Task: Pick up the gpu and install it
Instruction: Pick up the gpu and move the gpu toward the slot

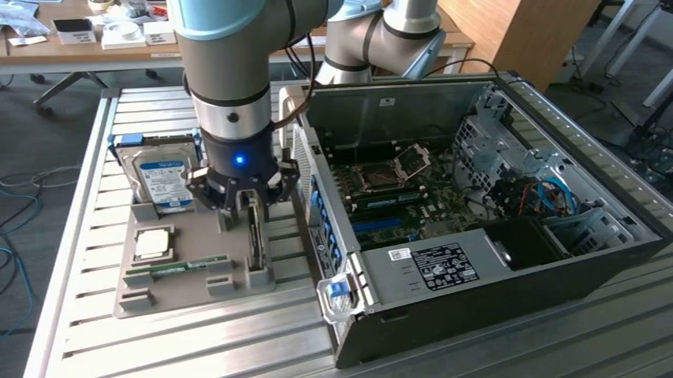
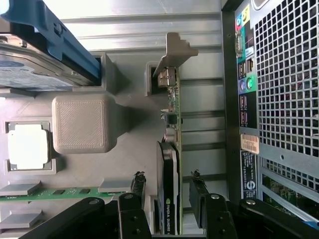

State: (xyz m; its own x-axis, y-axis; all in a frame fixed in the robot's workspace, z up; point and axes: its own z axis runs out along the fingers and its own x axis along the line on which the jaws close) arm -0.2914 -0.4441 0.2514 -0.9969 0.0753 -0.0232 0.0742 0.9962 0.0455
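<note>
Green circuit board seen edge-on is what my wrist camera gives me: the graphics card (image 2: 172,164) stands upright on its long edge in a slot of the grey tray (image 2: 82,122), with the black fan housing on one face and the silver bracket (image 2: 175,50) at the end away from the camera. The gripper (image 2: 167,177) straddles the card with its fingers (image 2: 138,185) spread, one on each side. I can see a gap between each pad and the card, so nothing is grasped. From the exterior view I cannot judge that gap, because the arm's wrist covers most of the card and leaves me a thin dark blade below the gripper. That view does give me the layout. The tray sits on the slatted metal table (image 1: 84,346), just beside the open computer case (image 1: 589,260) and on the exterior view's left of it, and the motherboard (image 1: 405,185) is exposed inside. The tray also holds a hard drive (image 1: 163,179) standing on edge, a processor chip (image 1: 154,244) and a memory stick (image 1: 179,266) standing on its long edge. On the wrist camera the case shows me its rear ports and grille.
</note>
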